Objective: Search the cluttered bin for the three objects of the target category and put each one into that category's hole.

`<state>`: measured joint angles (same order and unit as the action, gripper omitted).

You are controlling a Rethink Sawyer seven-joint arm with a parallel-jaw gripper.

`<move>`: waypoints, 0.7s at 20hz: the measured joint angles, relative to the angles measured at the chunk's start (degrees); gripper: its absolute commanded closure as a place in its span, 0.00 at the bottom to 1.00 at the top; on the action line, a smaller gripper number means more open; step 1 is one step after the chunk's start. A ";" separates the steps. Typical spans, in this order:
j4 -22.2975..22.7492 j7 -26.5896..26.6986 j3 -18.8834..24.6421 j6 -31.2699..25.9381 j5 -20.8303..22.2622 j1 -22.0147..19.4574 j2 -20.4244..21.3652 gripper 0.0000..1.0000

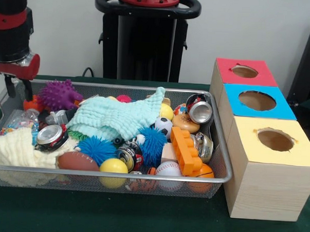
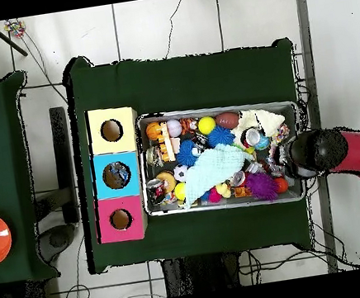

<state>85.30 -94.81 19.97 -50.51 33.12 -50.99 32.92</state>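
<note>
Bin (image 1: pixel 214 178) corner beneath upright arm's parted pincer (image 1: pixel 19 89).

We see the wire bin (image 1: pixel 222 165) close and level across the desk (image 1: pixel 140 220); from high overhead we share that bin (image 2: pixel 215 110) and desk (image 2: pixel 181 76).

Red (image 1: pixel 244 71), blue (image 1: pixel 256 101), yellow boxes (image 1: pixel 275 140); mint cloth (image 1: pixel 116 117).

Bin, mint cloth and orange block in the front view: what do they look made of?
Bin: metal wire mesh with a shiny rim, see-through walls. Mint cloth: soft knitted or waffle-textured fabric, matte, draped in folds. Orange block: likely hard plastic, glossy, with moulded studs.
</note>
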 measured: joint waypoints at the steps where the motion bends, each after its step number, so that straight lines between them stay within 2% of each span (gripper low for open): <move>1: 0.02 0.00 0.00 0.00 -0.04 0.00 -0.08 0.00; 14: 0.07 0.00 0.00 1.48 -0.12 -0.18 -3.66 0.00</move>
<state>85.37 -94.81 19.97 -49.03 33.00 -51.17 29.26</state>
